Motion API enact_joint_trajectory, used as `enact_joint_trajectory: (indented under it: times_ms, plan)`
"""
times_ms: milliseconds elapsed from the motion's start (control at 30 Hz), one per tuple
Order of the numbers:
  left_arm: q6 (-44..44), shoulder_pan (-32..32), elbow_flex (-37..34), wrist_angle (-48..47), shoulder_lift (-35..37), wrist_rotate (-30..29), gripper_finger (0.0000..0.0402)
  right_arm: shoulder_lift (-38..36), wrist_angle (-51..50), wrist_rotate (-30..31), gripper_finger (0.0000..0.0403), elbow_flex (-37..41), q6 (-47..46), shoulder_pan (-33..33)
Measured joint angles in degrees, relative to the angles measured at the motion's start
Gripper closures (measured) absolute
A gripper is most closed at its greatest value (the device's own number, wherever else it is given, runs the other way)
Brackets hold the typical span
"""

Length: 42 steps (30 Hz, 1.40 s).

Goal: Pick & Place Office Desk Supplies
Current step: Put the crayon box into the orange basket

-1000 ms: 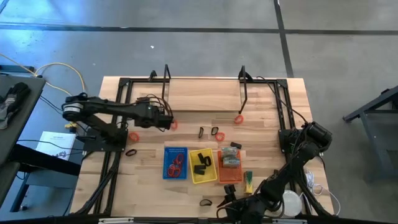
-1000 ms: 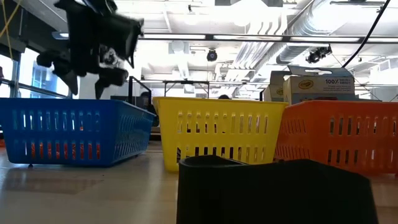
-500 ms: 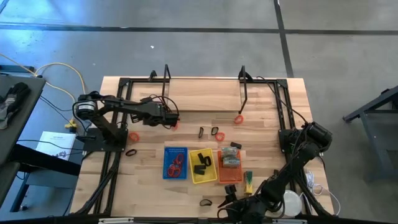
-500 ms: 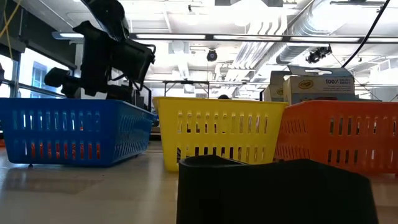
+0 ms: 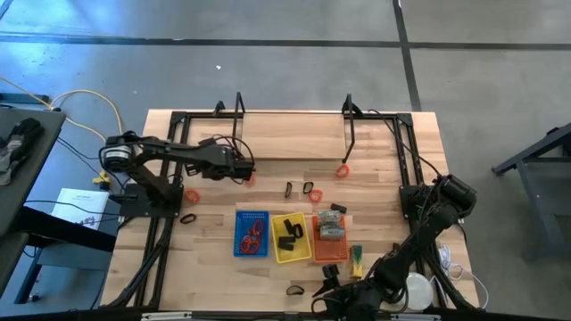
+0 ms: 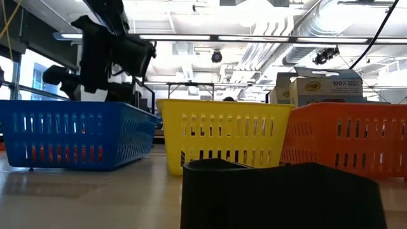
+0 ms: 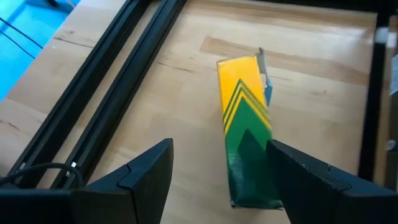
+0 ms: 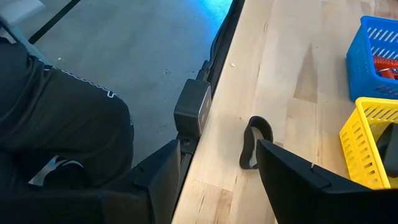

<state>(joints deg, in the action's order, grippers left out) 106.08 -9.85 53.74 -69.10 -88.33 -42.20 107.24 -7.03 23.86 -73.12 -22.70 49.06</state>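
A green and yellow box lies just ahead of the empty, parted left gripper (image 5: 243, 169); right gripper (image 5: 326, 291), likewise, hugs the table (image 5: 294, 143) edge.

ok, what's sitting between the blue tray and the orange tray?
The yellow tray, with black pieces in it, stands between the blue tray and the orange tray. The high and low views both show it.

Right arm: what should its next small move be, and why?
Probably ease the right gripper forward and down over the black loop. Its jaws stand open and empty. The loop lies just ahead near the table edge, not yet between the fingers, and the yellow tray sits close by. The left gripper hovers far off.
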Motion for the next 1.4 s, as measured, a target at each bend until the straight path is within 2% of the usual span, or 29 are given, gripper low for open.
enact_joint_trajectory:
  times_ms: [267, 400, 633, 900, 1400]
  plan:
    - [1.1, 0.0, 0.0, 3.0, 2.9, -0.7, 0.0154, 0.0, 0.0, 0.2, 0.0204, 0.0, 0.0, -0.1]
    - [-2.7, 0.0, 0.0, 6.9, 0.5, -1.2, 0.0154, 0.0, 0.2, 0.2, 0.0204, 0.0, 0.0, -0.1]
    - [1.7, 0.0, 0.0, 4.6, -1.8, -1.9, 0.0154, 0.0, 0.3, 0.0, 0.0204, 0.0, -0.2, 0.0]
    - [1.7, 0.3, -0.9, 5.8, -1.8, -1.5, 0.0154, 0.0, 0.0, 0.0, 0.0204, 0.0, -0.1, 0.0]
    - [1.6, 2.1, -1.9, 7.1, -9.9, 0.0, 0.0154, 0.0, -0.1, 0.0, 0.0204, 0.0, -1.2, 0.0]
